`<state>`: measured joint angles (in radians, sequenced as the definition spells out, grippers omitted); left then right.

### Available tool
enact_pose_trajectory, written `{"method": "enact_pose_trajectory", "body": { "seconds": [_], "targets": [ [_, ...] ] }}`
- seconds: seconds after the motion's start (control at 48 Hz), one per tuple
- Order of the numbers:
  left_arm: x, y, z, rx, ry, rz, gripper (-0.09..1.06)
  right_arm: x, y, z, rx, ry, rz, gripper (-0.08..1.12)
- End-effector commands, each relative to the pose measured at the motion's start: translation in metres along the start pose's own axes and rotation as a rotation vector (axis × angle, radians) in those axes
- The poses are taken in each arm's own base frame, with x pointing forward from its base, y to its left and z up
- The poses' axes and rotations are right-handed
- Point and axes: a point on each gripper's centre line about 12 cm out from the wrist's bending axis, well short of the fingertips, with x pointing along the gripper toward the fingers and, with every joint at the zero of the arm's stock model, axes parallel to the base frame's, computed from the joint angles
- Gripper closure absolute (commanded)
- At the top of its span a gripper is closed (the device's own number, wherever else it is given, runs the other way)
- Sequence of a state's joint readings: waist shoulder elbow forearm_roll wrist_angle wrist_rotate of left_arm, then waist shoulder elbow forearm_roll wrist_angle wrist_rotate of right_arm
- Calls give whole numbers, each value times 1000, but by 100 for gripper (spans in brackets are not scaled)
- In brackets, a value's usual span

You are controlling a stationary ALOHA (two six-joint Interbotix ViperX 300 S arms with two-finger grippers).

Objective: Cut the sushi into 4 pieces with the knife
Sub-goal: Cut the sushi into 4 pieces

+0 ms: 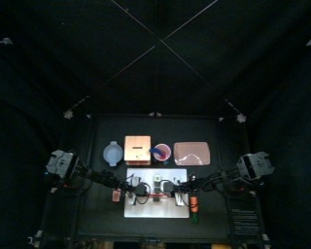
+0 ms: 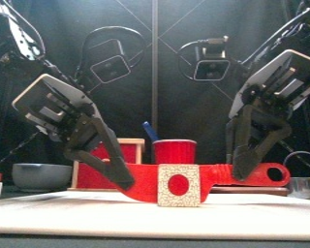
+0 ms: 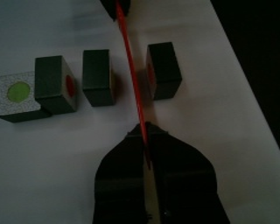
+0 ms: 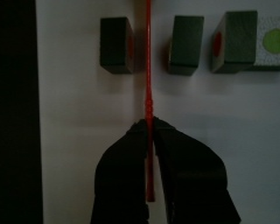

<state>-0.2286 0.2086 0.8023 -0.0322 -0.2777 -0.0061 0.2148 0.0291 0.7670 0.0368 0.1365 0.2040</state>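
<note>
Black table (image 1: 100,131) bears white board (image 1: 158,207), box (image 1: 139,148), bowl (image 1: 114,152), cup (image 1: 162,152), tray (image 1: 192,153).

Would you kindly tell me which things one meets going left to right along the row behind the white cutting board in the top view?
In order: blue-grey bowl with two small handles, pale wooden box with a red drawer front, red cup, flat pink tray.

knife (image 4: 143,87): glossy red plastic | board (image 3: 60,149): smooth white matt | box (image 1: 139,149): pale wood
</note>
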Motion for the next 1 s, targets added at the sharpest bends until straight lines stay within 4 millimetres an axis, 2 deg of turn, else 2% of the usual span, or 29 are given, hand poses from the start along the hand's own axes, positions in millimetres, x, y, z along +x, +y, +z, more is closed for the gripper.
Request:
{"method": "enact_pose_trajectory", "body": {
  "seconds": [0.021, 0.812, 1.0],
  "targets": [
    [7, -2, -8, -2, 37, -1, 65, 7, 0, -3, -1, 20, -4, 95],
    [6, 0, -5, -2, 37, 4, 65, 5, -4, -2, -12, 30, -14, 95],
    [6, 14, -3, -19, 30, 30, 65, 0, -15, 2, -7, 28, -36, 95]
  ]
}}
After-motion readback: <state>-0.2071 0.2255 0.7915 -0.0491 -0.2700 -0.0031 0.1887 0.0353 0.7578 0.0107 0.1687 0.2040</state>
